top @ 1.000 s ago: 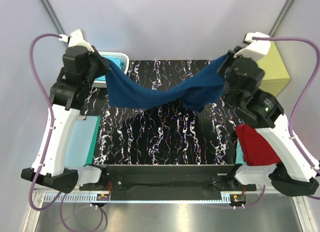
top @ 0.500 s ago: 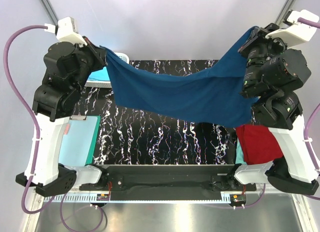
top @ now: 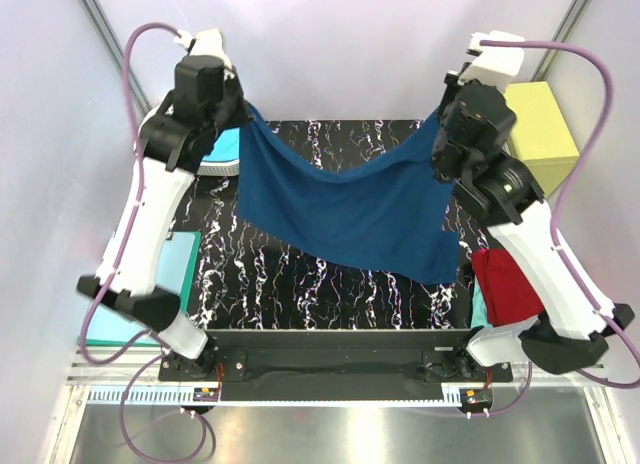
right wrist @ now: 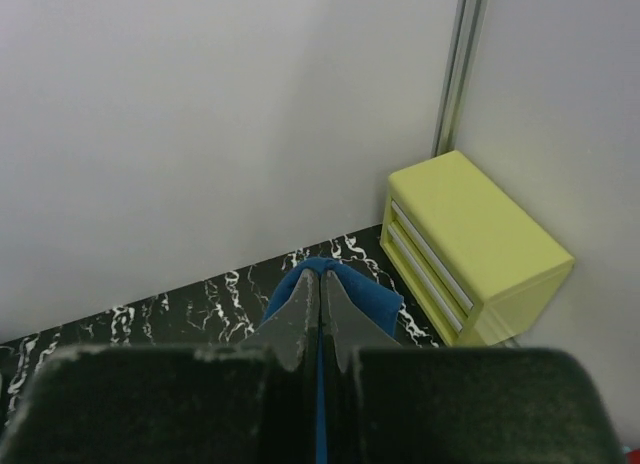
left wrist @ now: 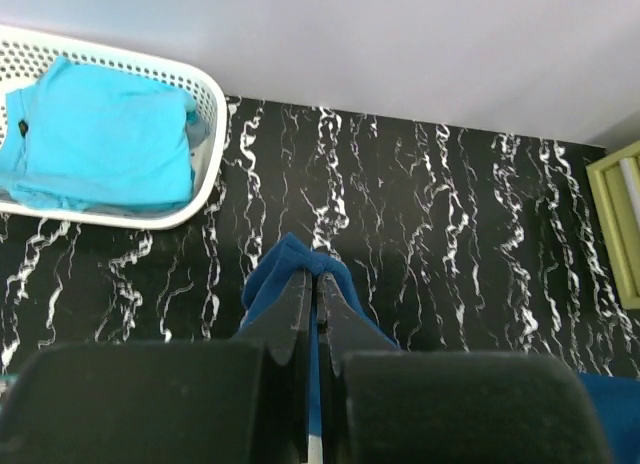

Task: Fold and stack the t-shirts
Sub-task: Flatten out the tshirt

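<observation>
The navy blue t-shirt (top: 350,209) hangs spread in the air between my two grippers, above the black marbled table (top: 300,274); its print does not show. My left gripper (top: 243,112) is shut on its upper left corner (left wrist: 300,264). My right gripper (top: 440,119) is shut on its upper right corner (right wrist: 335,279). The shirt sags in the middle and its lower right corner hangs lowest. A folded red t-shirt (top: 510,289) lies at the table's right edge. A turquoise t-shirt (left wrist: 100,139) lies in a white basket (left wrist: 200,199) at the back left.
A yellow drawer box (top: 540,134) stands at the back right, also in the right wrist view (right wrist: 470,244). A flat teal clipboard (top: 160,279) lies at the left edge under the left arm. Grey walls close in behind.
Both arms have lifted the navy shirt off its low sag and swung inward and back. The shirt now hangs as a flatter, taller sheet.
</observation>
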Robot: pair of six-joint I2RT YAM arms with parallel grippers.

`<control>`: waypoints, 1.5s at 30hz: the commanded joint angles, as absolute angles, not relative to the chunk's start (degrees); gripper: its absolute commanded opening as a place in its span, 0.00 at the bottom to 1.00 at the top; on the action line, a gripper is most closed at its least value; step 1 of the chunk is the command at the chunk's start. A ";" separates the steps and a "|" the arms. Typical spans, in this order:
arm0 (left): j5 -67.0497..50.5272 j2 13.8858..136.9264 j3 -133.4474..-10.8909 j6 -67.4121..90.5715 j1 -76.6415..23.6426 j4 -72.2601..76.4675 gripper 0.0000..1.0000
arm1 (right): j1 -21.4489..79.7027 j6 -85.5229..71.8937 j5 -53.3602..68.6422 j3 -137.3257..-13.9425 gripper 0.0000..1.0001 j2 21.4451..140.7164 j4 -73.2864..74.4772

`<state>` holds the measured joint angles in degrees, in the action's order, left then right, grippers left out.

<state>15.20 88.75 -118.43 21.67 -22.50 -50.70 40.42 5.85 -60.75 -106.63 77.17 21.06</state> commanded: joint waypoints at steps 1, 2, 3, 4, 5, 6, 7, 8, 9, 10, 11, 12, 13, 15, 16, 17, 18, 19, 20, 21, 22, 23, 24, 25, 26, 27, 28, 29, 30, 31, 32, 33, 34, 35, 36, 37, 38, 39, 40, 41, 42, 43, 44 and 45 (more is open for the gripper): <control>14.94 92.63 -129.62 18.81 -20.40 -48.52 0.00 | 37.97 5.79 -58.45 -110.47 0.00 78.48 17.86; 13.90 93.42 -131.38 19.16 -19.78 -47.99 0.00 | 37.71 6.84 -58.53 -111.44 0.00 80.23 16.10; 12.84 95.25 -132.09 20.20 -19.17 -47.21 0.00 | 37.36 6.68 -58.01 -111.97 0.00 81.20 16.00; 11.44 96.32 -132.88 20.74 -17.68 -47.28 0.00 | 36.40 6.33 -57.49 -113.02 0.00 82.25 15.82; 10.03 97.55 -133.76 21.09 -17.23 -47.02 0.00 | 35.78 5.46 -57.22 -113.55 0.00 84.70 15.91; 9.41 99.65 -134.29 21.18 -16.79 -47.02 0.00 | 34.90 4.58 -56.61 -114.16 0.00 86.03 16.43; 8.53 100.80 -134.73 21.27 -16.44 -47.02 0.00 | 32.63 3.18 -55.47 -116.61 0.00 87.44 17.83; 7.39 101.59 -135.08 21.44 -16.26 -46.85 0.00 | 30.87 -2.84 -54.15 -118.81 0.00 91.02 23.50; 6.95 103.43 -135.09 21.36 -16.00 -46.85 0.00 | 29.20 -6.12 -50.40 -120.74 0.00 92.71 26.34; 6.51 104.14 -135.26 21.18 -16.00 -46.93 0.00 | 27.53 -8.76 -47.93 -125.03 0.00 94.55 28.89; 6.42 104.76 -135.52 21.09 -15.91 -46.85 0.00 | 24.55 -12.18 -45.12 -127.24 0.00 98.49 32.40; 6.59 105.46 -135.70 20.66 -15.91 -46.93 0.00 | 23.39 -13.52 -43.96 -128.92 0.00 100.18 33.39; 6.85 106.34 -136.05 20.39 -15.82 -46.76 0.00 | 22.42 -14.32 -42.47 -132.24 0.00 101.67 34.01; 6.77 106.44 -136.58 19.52 -15.47 -44.93 0.00 | 20.92 -14.41 -39.91 -135.34 0.00 105.98 34.28; 6.51 106.44 -136.93 19.69 -15.12 -44.22 0.00 | 20.66 -14.41 -38.95 -138.14 0.00 107.04 34.10; 5.11 106.44 -137.11 19.86 -14.68 -43.08 0.00 | 20.48 -13.80 -37.54 -139.64 0.00 109.14 33.84; 4.58 106.44 -137.46 20.12 -13.98 -42.63 0.00 | 20.48 -13.54 -37.01 -140.96 0.00 109.86 33.40; 4.22 106.52 -138.07 20.30 -13.71 -42.37 0.00 | 20.39 -13.27 -36.39 -143.41 0.00 110.65 32.96; 3.17 106.78 -138.25 20.48 -13.45 -41.67 0.00 | 20.39 -12.58 -35.08 -144.66 0.00 112.13 32.18; 2.47 107.14 -138.60 21.09 -12.93 -41.31 0.00 | 20.39 -12.57 -34.72 -145.80 0.00 112.76 31.82; 1.76 107.40 -139.21 21.44 -12.75 -40.96 0.00 | 20.39 -12.31 -34.28 -147.90 0.00 113.37 31.47; 0.63 107.75 -139.57 21.79 -12.66 -40.52 0.00 | 20.39 -12.22 -33.15 -148.96 0.00 114.07 31.20; 0.35 107.75 -139.92 22.41 -12.57 -40.26 0.00 | 20.56 -12.22 -32.61 -149.76 0.00 114.34 31.20; 0.35 107.67 -140.62 22.67 -12.66 -39.99 0.00 | 20.83 -12.22 -32.26 -150.90 0.00 114.17 31.20; -1.21 107.32 -141.06 22.94 -12.83 -39.73 0.00 | 21.27 -11.61 -32.26 -151.26 0.00 113.56 31.03; -1.06 106.27 -141.41 23.03 -13.44 -39.64 0.00 | 21.88 -10.73 -32.60 -151.26 0.00 113.03 30.68; -0.79 105.56 -142.20 22.94 -13.88 -39.64 0.00 | 23.28 -9.16 -33.04 -151.00 0.00 111.55 29.98; -0.18 104.77 -142.64 22.85 -14.32 -39.29 0.00 | 24.25 -8.10 -34.35 -150.74 0.00 110.66 29.45; -0.18 103.20 -142.99 22.85 -15.37 -39.29 0.00 | 25.21 -6.78 -35.32 -150.47 0.00 109.78 28.75; -0.09 102.40 -143.61 22.85 -15.82 -39.11 0.00 | 27.05 -4.59 -36.20 -149.77 0.00 108.82 28.13; -0.09 101.70 -143.70 22.94 -16.08 -38.94 0.00 | 27.77 -3.79 -37.52 -149.24 0.00 107.16 26.99; -0.09 100.38 -143.70 22.85 -16.52 -38.94 0.00 | 28.12 -3.34 -37.88 -148.02 0.00 106.27 26.63; -0.09 99.76 -142.83 22.76 -16.61 -38.94 0.00 | 28.39 -3.08 -38.14 -146.88 0.00 104.43 26.37; -0.09 99.32 -142.30 22.59 -16.61 -38.94 0.00 | 28.39 -2.99 -38.67 -145.73 0.00 103.63 26.19; -0.17 98.97 -141.69 22.41 -16.61 -39.02 0.00 | 28.39 -2.73 -39.11 -143.81 0.00 102.93 26.10; -0.18 98.53 -140.98 22.24 -16.61 -39.20 0.00 | 28.39 -2.90 -39.46 -143.01 0.00 101.70 26.19; -0.09 98.26 -140.89 22.24 -16.79 -39.55 0.00 | 28.65 -2.90 -39.55 -142.30 0.00 101.08 26.10; -0.09 98.00 -140.71 21.89 -17.22 -39.81 0.00 | 28.83 -2.73 -39.64 -141.51 0.00 100.55 26.19; 1.30 97.21 -140.63 21.45 -17.75 -40.08 0.00 | 29.26 -1.94 -40.51 -141.16 0.00 99.68 25.93; 2.01 96.69 -140.45 19.62 -19.41 -40.95 0.00 | 30.31 -1.24 -41.04 -140.54 0.00 99.06 25.58; 3.07 96.07 -139.75 18.38 -20.47 -41.39 0.00 | 31.02 -0.27 -41.65 -138.80 0.00 98.44 24.97; 5.60 94.32 -138.88 17.24 -21.52 -42.35 0.00 | 31.90 2.69 -42.97 -137.39 0.00 96.78 23.31; 6.84 93.18 -137.91 15.40 -23.88 -42.71 0.00 | 33.99 4.20 -44.02 -135.89 0.00 95.90 22.25; 8.16 92.21 -135.55 14.60 -25.12 -43.06 0.00 | 35.41 6.22 -45.60 -132.40 0.00 95.11 20.84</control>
<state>3.46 97.01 -139.09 20.23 -19.68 -43.31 30.48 -1.56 -40.29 -138.52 99.00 27.46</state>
